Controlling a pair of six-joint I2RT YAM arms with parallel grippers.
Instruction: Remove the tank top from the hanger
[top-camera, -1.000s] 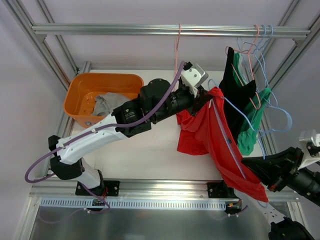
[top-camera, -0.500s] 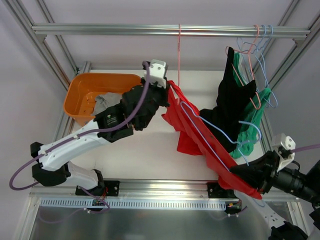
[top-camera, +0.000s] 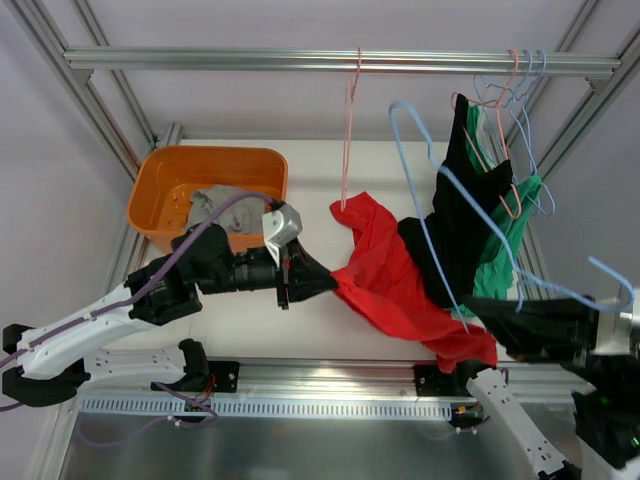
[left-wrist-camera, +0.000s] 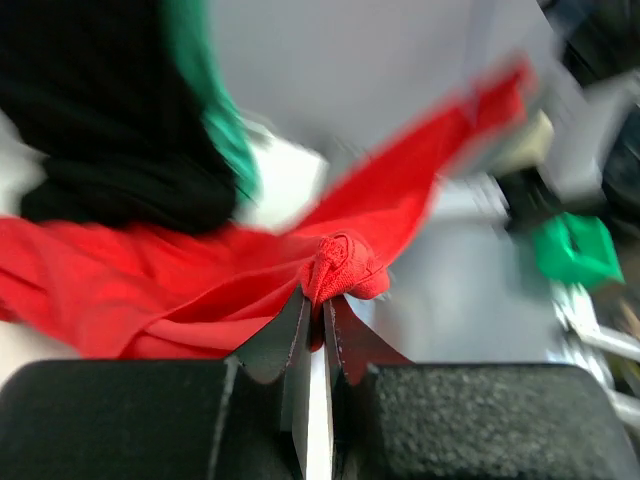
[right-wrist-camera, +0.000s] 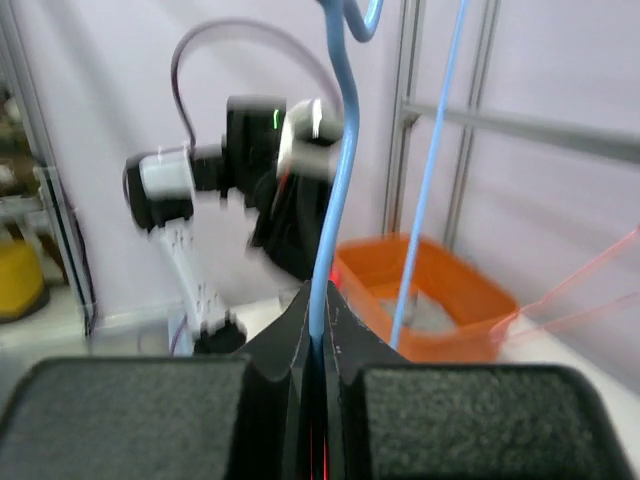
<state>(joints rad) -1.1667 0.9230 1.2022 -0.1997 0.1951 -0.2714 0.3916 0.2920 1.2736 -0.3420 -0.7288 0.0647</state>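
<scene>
Left gripper (top-camera: 322, 283), low in the centre of the overhead view, has its jaws pressed together on a bunched edge of the red tank top (top-camera: 390, 290). The wrist view shows that fold pinched between the black fingers (left-wrist-camera: 272, 348).

Right gripper (top-camera: 478, 312), at lower right, is clamped on the light blue wire hanger (right-wrist-camera: 322, 290), whose hook is off the rail. The red tank top stretches from the left jaws toward the lower right. Whether it is on the wire cannot be told.

Below lies a white tabletop (top-camera: 310, 170) under a silver metal frame rail (top-camera: 300, 60).

An orange plastic bin (top-camera: 150, 200) holding grey cloth (top-camera: 215, 205) sits at upper left. A pink wire hanger (top-camera: 350, 130) hangs from the rail at centre. A black garment (top-camera: 460, 210) and a green garment (top-camera: 495, 275) hang at right, the black one overlapping the red cloth.
</scene>
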